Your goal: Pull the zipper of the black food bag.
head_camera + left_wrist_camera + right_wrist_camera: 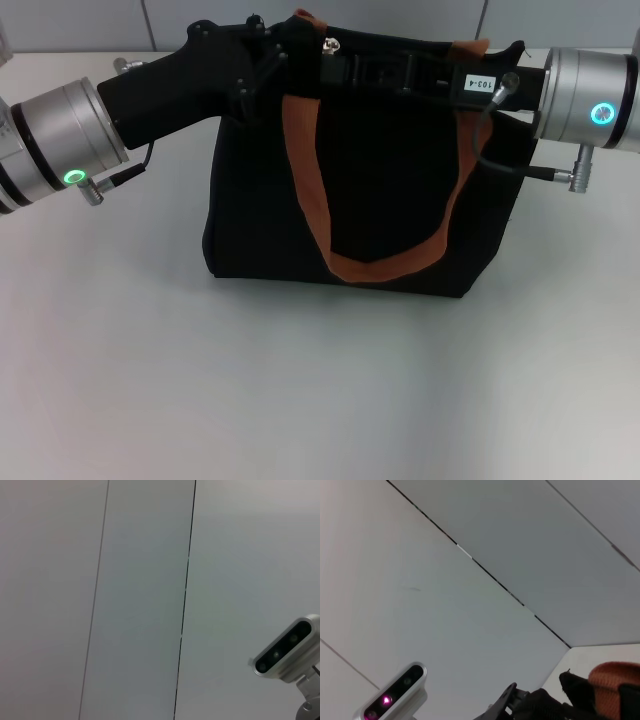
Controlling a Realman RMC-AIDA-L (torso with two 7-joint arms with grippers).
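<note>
The black food bag stands upright mid-table in the head view, an orange-brown handle hanging down its front. The small silver zipper pull sits on the top edge, left of centre. My left gripper reaches in from the left and grips the bag's top edge at the left base of the handle, just left of the pull. My right gripper reaches in from the right along the bag's top, its tip just right of the pull. Black on black hides both tips. A strap end shows in the right wrist view.
The bag rests on a white table with grey wall panels behind. The left wrist view shows only wall and the other arm's wrist camera. The right wrist view shows wall and the left arm's camera.
</note>
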